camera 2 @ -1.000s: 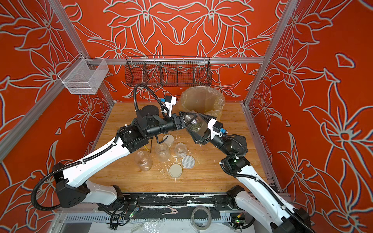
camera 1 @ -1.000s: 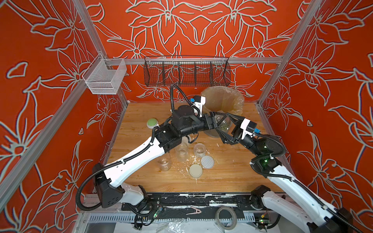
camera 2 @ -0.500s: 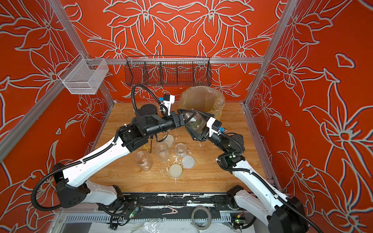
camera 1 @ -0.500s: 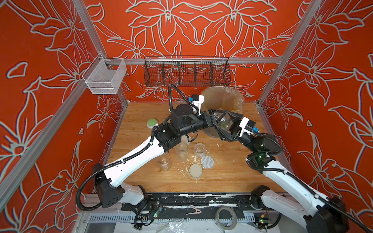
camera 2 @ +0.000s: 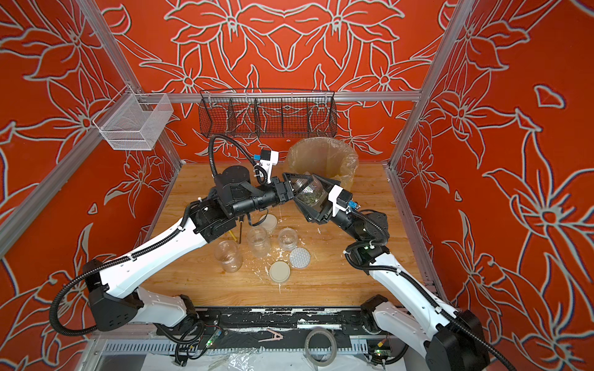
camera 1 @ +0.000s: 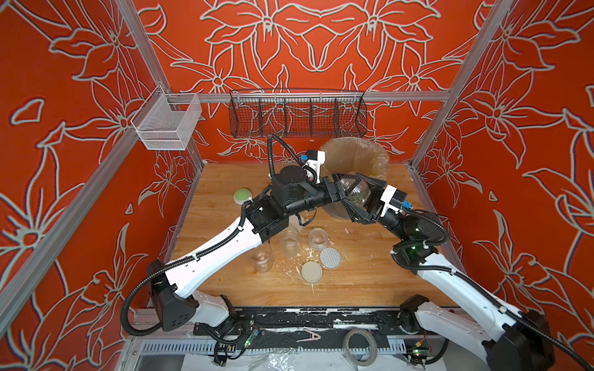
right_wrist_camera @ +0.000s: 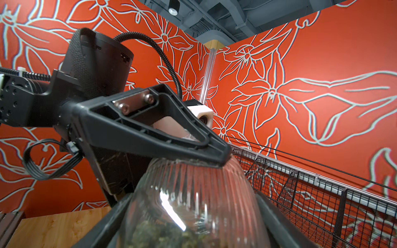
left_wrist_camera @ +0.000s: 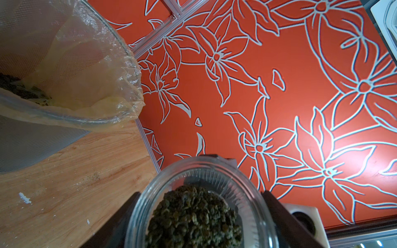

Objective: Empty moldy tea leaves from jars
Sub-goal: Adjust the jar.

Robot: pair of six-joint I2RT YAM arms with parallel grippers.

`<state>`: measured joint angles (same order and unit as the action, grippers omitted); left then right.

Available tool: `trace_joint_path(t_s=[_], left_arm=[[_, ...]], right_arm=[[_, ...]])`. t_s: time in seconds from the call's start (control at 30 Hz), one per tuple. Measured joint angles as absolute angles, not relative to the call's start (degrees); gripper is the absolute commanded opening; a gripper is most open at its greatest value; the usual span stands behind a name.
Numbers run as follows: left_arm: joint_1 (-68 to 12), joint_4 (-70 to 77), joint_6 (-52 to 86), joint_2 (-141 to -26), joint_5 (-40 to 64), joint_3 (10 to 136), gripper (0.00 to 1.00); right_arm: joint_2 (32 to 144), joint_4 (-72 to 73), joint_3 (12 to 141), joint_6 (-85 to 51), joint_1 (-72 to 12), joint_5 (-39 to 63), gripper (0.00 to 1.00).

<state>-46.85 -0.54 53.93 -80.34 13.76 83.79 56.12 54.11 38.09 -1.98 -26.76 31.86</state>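
So the wooden table (camera 1: pixel 225 286) has the big grey bin (camera 1: pixel 384 162) with its yellowish liner parked at the back right corner, and both arms reach in and meet right in front of it. The left gripper (camera 1: pixel 344 191) is clamped on a ribbed glass jar (camera 1: pixel 355 189); in the right wrist view one finger (right_wrist_camera: pixel 210 148) presses its tip onto the glass. The right gripper (camera 1: pixel 363 196) brackets the same jar from the other side. Its fingers look snug to the glass, but honestly I can't tell if it's really squeezing. The jar hangs tilted in the air above the table, just beside the bin's front wall. Three other jars (camera 1: pixel 289 242) stand open and see-through near the middle of the table, close together. A dotted lid (camera 1: pixel 330 257) and a cream lid (camera 1: pixel 311 271) lie flat just toward the front edge from them. A small pale green disc (camera 1: pixel 241 195) sits near the left edge. The tea leaves (left_wrist_camera: pixel 193 216) are a dark olive clump inside the held jar, and a few more dark bits (left_wrist_camera: pixel 15 85) lie in the bin's liner.
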Motion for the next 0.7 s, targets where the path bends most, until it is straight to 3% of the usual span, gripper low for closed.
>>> trace_joint_path(t_s=[0.07,0.27,0.7], left_arm=[[-46.85,-0.40,53.36,-80.34,13.54,84.16,1.00],[-46.98,0.51,50.72,-80.34,13.17,85.62,0.97],[-46.98,-1.13,41.65,-75.72,5.74,85.19,0.97]], right_arm=[[56.25,54.06,38.70,-2.09,-26.76,31.68,0.32],[55.86,53.67,39.92,-2.98,-26.76,29.19,0.22],[54.74,47.62,45.60,-3.18,-26.76,23.68,0.19]])
